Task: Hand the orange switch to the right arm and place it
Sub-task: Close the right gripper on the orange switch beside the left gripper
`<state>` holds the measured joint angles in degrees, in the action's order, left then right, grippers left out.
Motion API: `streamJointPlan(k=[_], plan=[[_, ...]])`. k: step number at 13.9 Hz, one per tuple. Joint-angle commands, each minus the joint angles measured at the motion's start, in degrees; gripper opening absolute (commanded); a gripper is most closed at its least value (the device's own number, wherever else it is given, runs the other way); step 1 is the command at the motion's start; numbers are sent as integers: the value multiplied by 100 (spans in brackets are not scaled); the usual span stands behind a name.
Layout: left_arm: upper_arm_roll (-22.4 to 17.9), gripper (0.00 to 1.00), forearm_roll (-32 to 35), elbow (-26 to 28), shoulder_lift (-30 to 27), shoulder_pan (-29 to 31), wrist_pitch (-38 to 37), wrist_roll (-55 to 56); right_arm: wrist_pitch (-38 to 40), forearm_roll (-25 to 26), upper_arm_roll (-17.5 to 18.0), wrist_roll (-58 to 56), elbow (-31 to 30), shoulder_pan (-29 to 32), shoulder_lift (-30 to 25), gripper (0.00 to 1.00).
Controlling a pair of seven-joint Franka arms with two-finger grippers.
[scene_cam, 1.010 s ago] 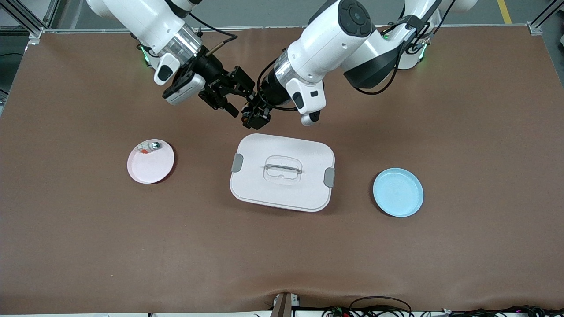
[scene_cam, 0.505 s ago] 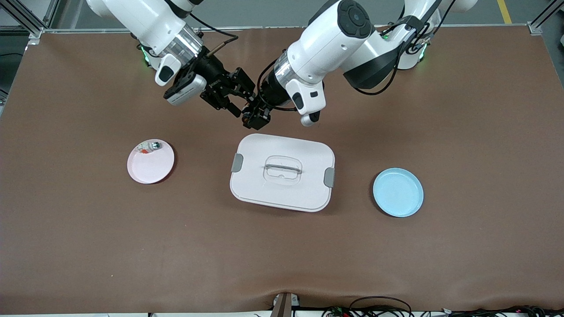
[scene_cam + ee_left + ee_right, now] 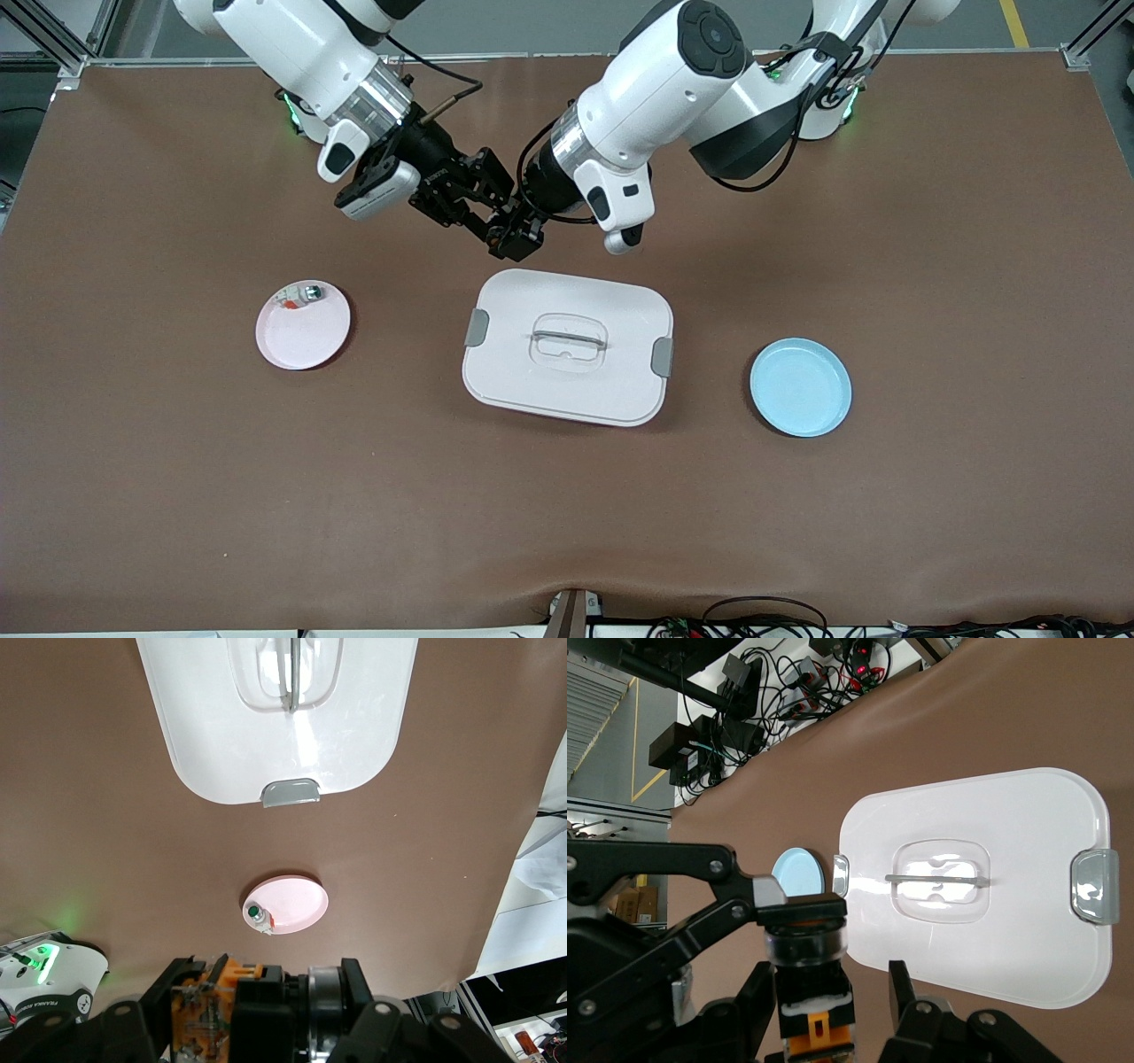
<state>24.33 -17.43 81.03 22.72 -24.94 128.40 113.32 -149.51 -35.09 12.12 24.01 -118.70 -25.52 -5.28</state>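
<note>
right gripper [image 3: 493, 215] moved onto orange switch [image 3: 808, 999], left gripper [image 3: 516, 239] clamped

You are looking at a robotics lab or test cell, not a home. Two white jointed arms [image 3: 673, 80] are standing bolted along one edge of a table [image 3: 930, 496] that is wearing a plain brown cover, green status lights glowing at their bases. Aluminium framing [image 3: 53, 40] is running past the table's corners, and grey floor with a yellow line [image 3: 1014, 22] is showing above it. Bundled cables [image 3: 762, 620] and small electronics are lying along the edge nearest the front camera, and the right wrist view is showing black power supplies [image 3: 700, 740] and wiring on a white surface.
</note>
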Motion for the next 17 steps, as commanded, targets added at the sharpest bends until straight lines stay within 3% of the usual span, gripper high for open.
streamJointPlan(k=[1,2,7,10,11,17], plan=[[10,35,117,-17,-39,-11,-26,120,18,-156,-34,-107,93,-41,45,25],[10,35,126,-17,-30,-11,-26,120,18,-156,-34,-81,93,-49,45,1],[10,36,126,-8,-39,-19,-43,111,27,-156,-34,51,93,-58,45,0],[-8,76,143,-8,-39,-89,-44,94,27,-164,-34,60,119,-58,71,0],[-8,98,187,-8,-39,-107,-44,94,27,-165,-34,60,119,-58,71,0],[10,100,398,-8,-30,-186,-44,138,27,-165,-34,60,128,-58,89,0]])
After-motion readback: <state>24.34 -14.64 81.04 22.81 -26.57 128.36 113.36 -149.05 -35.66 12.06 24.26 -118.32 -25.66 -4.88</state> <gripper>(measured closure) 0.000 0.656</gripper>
